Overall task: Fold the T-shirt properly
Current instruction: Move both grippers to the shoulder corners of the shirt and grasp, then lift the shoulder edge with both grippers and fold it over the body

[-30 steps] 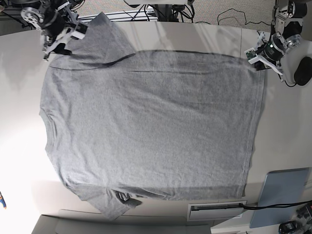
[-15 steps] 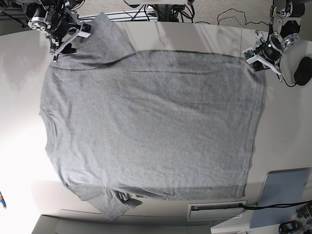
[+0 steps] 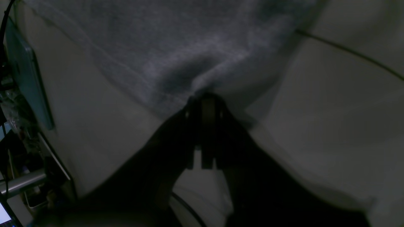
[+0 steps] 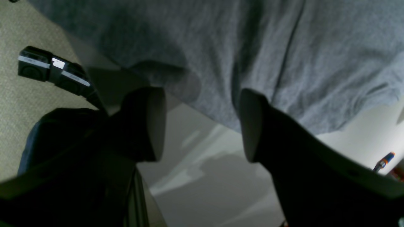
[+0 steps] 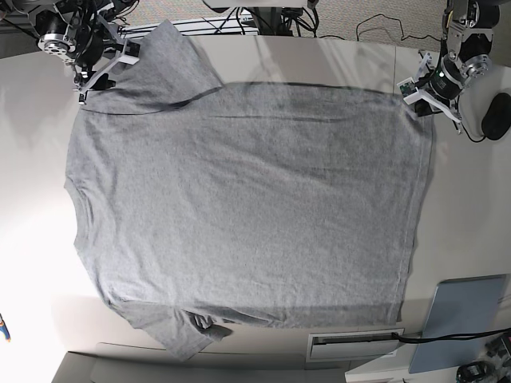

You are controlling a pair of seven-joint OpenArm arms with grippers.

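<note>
The large heather-grey cotton T-shirt (image 5: pixel 247 207) lies spread flat, plain side up, on the pale table (image 5: pixel 471 207). The left pincer (image 3: pixel 203 97) is clamped on the shirt's hem corner. The right pincer (image 4: pixel 202 126) stands wide apart at the sleeve edge, holding nothing.
</note>
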